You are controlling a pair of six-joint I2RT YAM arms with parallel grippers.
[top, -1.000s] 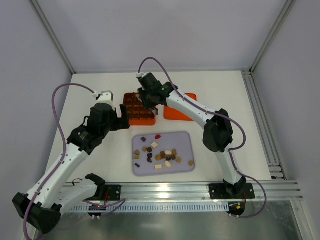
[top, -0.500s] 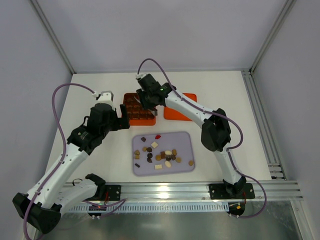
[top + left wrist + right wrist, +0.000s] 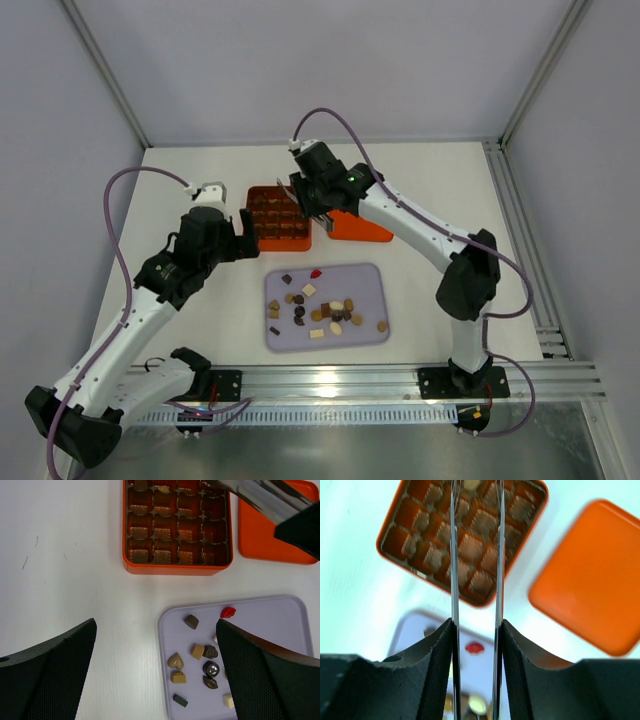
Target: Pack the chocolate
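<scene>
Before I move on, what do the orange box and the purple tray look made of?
Orange box: smooth, slightly glossy walls, possibly painted tin or plastic; I can't tell which. Purple tray: probably matte plastic, given its even colour and rounded moulded rim.

Both arms have white links, black joints and purple cables; left gripper fingers are textured black.
</scene>
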